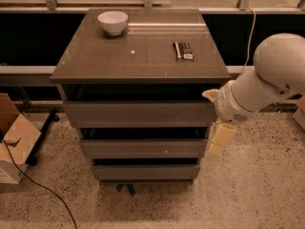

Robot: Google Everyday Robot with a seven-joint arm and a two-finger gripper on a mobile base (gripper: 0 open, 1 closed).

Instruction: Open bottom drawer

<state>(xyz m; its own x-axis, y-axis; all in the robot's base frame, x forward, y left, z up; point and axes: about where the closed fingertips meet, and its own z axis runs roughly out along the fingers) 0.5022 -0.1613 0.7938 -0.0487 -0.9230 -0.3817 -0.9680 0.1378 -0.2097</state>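
Observation:
The bottom drawer (145, 171) is the lowest and narrowest grey-brown front of the cabinet (140, 63), flat and without a handle. It looks shut, with a dark gap above it. The middle front (143, 148) and the taller top front (140, 112) sit above it. My gripper (215, 146) hangs at the cabinet's right side, level with the middle drawer and pointing down and left. It is above and to the right of the bottom drawer's right end and holds nothing that I can see. The white arm (267, 80) reaches in from the right.
A white bowl (113, 22) and a dark remote-like object (183, 50) lie on the cabinet top. An open cardboard box (13, 137) and a black cable (43, 187) are on the speckled floor at the left. A dark ledge with railing runs behind.

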